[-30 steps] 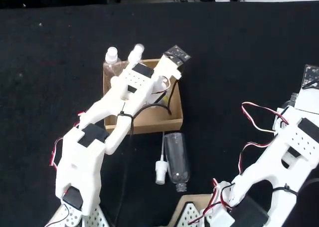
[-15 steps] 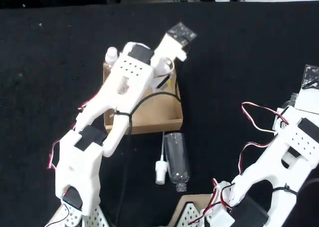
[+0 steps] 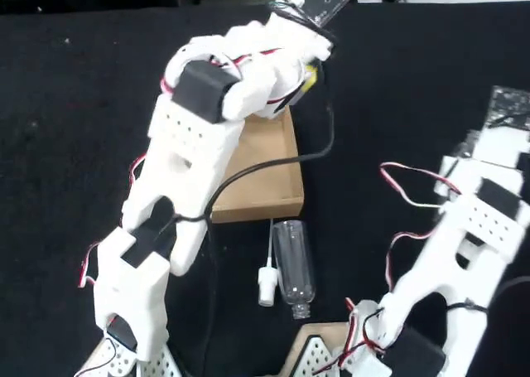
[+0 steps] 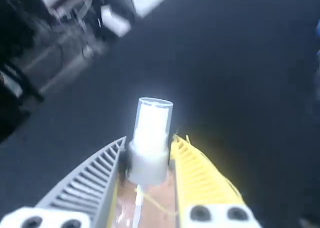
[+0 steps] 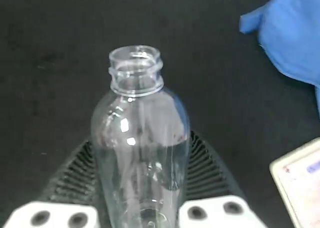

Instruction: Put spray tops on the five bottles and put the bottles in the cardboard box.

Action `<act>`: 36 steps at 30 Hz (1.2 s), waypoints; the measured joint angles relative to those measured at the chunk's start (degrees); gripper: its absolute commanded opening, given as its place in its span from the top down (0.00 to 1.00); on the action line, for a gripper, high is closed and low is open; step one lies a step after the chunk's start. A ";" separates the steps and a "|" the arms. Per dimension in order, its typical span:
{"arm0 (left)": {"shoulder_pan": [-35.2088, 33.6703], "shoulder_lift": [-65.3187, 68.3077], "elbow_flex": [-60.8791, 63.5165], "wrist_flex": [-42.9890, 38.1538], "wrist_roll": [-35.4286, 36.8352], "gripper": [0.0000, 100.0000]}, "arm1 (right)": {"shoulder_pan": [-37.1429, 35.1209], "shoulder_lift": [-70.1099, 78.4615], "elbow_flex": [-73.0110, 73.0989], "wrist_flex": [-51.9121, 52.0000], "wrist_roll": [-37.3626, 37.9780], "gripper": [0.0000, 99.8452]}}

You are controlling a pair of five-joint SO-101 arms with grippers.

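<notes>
Pinching white plastic spray top (image 4: 151,130) in left gripper (image 4: 148,150), high over far edge of brown cardboard box (image 3: 261,203). Clamping clear uncapped plastic bottle (image 5: 137,112) in right gripper (image 5: 141,144), neck free, likely for capping.

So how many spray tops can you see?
2. One spray top lies on the table beside a bottle; a second top is in the left pincer. The arm may hide more in the box.
</notes>
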 measured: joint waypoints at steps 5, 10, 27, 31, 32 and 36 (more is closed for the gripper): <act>0.26 0.00 -10.02 -0.88 7.30 0.92 | -7.65 -9.23 0.00 2.55 -4.75 0.99; -2.11 -0.09 -20.48 -4.48 17.23 0.92 | -18.11 -20.31 0.88 1.41 -11.08 0.99; -2.20 -4.66 -23.30 -20.04 36.22 0.92 | -43.52 -34.73 22.33 -26.81 -20.13 0.99; -0.88 -4.48 -23.30 -23.47 36.22 0.92 | -46.77 -38.86 24.26 -27.34 -20.22 0.99; -0.35 -4.04 -23.30 -24.62 36.22 0.92 | -47.56 -39.91 24.53 -27.52 -20.22 0.99; 0.26 -1.67 -23.30 -26.64 36.22 0.92 | -48.62 -43.25 25.14 -27.52 -20.22 0.99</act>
